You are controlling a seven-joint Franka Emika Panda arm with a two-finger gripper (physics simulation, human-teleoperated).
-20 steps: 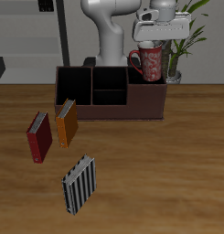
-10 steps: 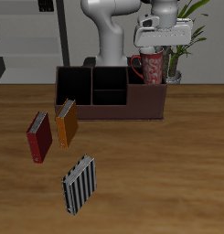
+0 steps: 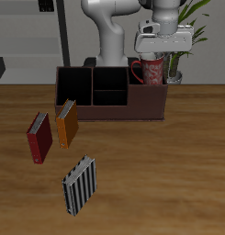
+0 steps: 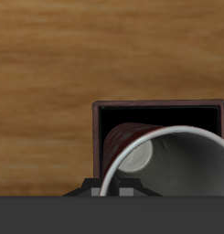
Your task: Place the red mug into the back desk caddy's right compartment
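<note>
Claw (image 3: pixel 157 52) grips red mug (image 3: pixel 151 70) by the rim, apparently partly inside caddy (image 3: pixel 109 106) right compartment (image 4: pixel 159 123) below. Risk: base clips wall, mug tips on release.

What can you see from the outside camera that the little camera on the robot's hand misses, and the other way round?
Only the exterior view shows the three books, the plant and the whole back desk caddy. Only the wrist view looks straight down into the red mug, showing its pale inside. Both show the mug over a dark compartment, and the wooden table.
</note>
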